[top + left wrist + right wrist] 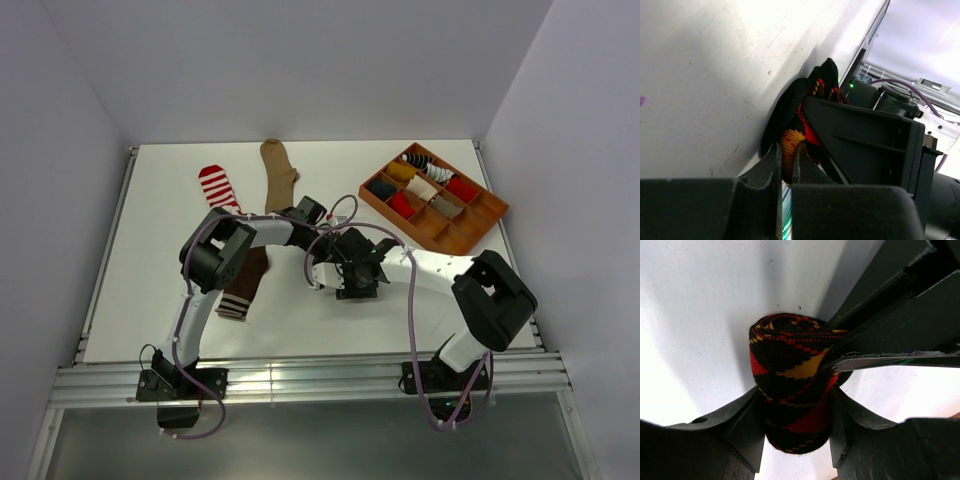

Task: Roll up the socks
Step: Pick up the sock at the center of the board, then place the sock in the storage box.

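The black sock with orange-red argyle diamonds (790, 385) is wound into a tight roll standing on the white table. My right gripper (794, 410) is shut on the roll, one finger pressed against each side. My left gripper (788, 150) is shut on a fold of the same sock (812, 95), reaching in from the right in the right wrist view. In the top view both grippers meet at the table's middle and hide the roll. A red-and-white striped sock (218, 187), a tan sock (278, 170) and a dark brown sock with striped cuff (245, 285) lie flat to the left.
A brown compartment tray (470, 235) with several rolled socks stands at the back right. The left arm's forearm (265, 232) crosses above the dark brown sock. White walls enclose the table on three sides.
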Controlling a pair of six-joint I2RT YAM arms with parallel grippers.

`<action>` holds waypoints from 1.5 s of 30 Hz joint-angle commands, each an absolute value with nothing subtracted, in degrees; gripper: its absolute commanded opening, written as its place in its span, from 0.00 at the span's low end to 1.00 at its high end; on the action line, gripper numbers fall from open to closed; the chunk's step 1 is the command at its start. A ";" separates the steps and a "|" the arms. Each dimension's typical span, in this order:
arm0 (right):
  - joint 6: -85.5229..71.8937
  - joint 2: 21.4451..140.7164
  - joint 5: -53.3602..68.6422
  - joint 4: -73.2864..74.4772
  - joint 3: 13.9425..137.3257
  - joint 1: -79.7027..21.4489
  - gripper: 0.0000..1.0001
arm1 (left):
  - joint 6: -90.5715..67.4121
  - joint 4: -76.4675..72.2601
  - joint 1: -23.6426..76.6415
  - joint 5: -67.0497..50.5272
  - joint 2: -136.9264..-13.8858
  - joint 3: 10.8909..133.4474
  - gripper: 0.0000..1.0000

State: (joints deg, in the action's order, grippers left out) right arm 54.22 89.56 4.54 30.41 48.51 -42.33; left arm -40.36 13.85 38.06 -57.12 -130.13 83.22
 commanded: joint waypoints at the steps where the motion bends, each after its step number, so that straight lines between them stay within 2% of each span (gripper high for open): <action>1: 51.33 94.39 10.02 33.14 46.84 -42.54 0.11 | -42.27 8.44 38.58 -55.28 -130.70 81.74 0.10; 3: 50.72 94.39 10.81 33.48 47.28 -41.93 0.08 | -43.41 5.91 38.15 -55.02 -129.65 80.16 0.12; 4: 50.45 94.57 11.42 34.18 48.07 -41.23 0.02 | -43.85 4.67 37.97 -55.19 -129.20 79.55 0.15; 5: 49.93 94.74 11.69 34.36 48.42 -40.79 0.00 | -44.99 3.53 37.53 -55.28 -128.59 78.15 0.16; 8: 48.79 95.10 12.83 35.07 49.57 -39.11 0.00 | -47.10 -1.30 36.65 -55.20 -126.22 75.95 0.21; 16: 45.79 95.89 16.26 36.03 53.43 -35.60 0.00 | -52.03 -10.71 32.61 -52.21 -119.19 69.88 0.24; 30: 44.65 99.23 21.45 41.22 59.94 -27.95 0.00 | -52.91 -15.63 28.39 -53.96 -112.41 68.64 0.30; 35: 44.30 99.31 23.81 42.36 61.69 -26.11 0.00 | -52.12 -14.33 28.30 -51.95 -111.01 69.17 0.28; 45: 43.68 101.86 30.06 52.29 76.88 -14.87 0.00 | -52.47 -14.42 27.51 -50.36 -106.09 68.03 0.29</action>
State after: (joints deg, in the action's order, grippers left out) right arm 44.38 102.10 27.24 47.55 71.50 -17.87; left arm -53.06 -12.80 27.75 -50.94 -110.17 68.36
